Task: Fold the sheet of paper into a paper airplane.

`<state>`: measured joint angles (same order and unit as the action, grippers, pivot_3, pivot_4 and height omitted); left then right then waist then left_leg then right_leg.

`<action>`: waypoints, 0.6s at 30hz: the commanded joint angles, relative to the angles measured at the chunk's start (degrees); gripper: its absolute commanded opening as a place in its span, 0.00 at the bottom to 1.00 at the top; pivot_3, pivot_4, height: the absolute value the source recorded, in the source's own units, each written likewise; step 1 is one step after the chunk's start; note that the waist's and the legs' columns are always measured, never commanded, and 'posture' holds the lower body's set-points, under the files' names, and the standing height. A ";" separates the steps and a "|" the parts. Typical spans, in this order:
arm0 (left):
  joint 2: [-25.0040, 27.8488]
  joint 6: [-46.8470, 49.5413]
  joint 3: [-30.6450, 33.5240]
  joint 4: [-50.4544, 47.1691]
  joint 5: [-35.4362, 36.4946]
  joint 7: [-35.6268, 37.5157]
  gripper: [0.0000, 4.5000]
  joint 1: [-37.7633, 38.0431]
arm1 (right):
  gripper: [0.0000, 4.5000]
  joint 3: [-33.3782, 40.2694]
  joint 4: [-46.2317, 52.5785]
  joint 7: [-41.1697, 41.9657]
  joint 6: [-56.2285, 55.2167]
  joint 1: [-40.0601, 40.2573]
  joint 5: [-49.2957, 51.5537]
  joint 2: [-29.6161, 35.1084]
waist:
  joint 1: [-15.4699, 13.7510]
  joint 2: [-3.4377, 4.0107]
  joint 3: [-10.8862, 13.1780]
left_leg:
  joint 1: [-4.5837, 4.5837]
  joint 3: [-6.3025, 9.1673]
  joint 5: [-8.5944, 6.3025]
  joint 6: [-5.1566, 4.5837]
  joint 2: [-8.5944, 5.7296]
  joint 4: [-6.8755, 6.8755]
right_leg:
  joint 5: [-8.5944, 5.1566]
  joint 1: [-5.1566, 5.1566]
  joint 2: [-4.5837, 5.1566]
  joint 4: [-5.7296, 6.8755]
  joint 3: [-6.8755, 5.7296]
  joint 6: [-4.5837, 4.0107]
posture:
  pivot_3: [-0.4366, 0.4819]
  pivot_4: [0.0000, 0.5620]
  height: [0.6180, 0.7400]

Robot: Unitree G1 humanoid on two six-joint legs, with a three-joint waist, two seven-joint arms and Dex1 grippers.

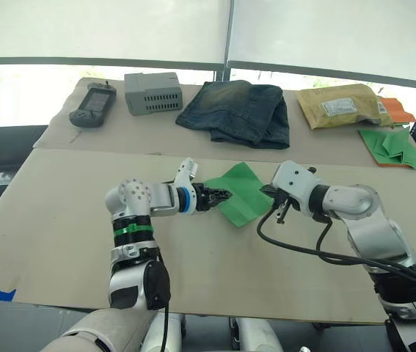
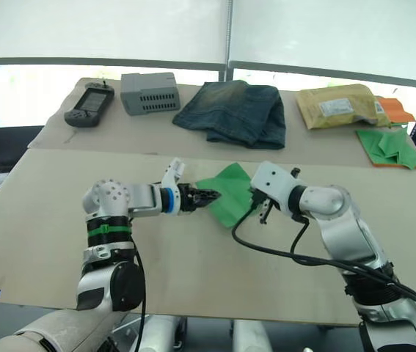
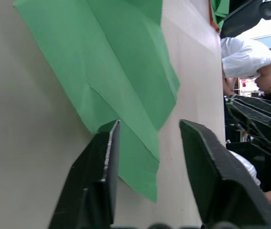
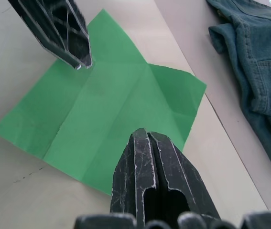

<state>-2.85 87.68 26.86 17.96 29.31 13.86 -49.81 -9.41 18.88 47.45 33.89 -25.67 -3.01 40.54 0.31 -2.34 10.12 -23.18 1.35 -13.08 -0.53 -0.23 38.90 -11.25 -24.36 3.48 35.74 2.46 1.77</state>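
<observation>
The creased paper lies flat mid-counter, bare cardboard all round it and the jeans well behind. The left pincer stands wide at its left edge. The right pincer, fingers pressed together, rests at the right edge.

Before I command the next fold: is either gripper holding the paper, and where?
No. The left gripper is open at the sheet of paper; the right gripper is shut above it.

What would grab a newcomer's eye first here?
The bright green sheet of paper, creased and partly folded, lies mid-table between both grippers. The left gripper sits open at its edge, the right gripper shut over it. Behind, blue jeans lie heaped at the table's far side.
</observation>
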 commanded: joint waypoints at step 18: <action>12.95 4.82 3.27 -3.95 7.31 2.31 0.06 -3.86 | 0.00 2.26 1.65 -2.77 0.07 1.58 0.92 1.47 | -0.26 -0.01 0.01 | 0.02 0.02 0.03 0.05 0.02 0.00 | -0.04 -0.04 -0.02 0.08 0.00 0.06 | 0.48 0.27 0.91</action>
<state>8.95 92.33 31.88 17.50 34.25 14.73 -52.18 -8.23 19.74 45.33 35.06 -23.50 -1.96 41.50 0.05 -2.35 10.12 -23.16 1.37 -13.05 -0.47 -0.21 38.90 -11.27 -24.40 3.46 35.81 2.46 1.80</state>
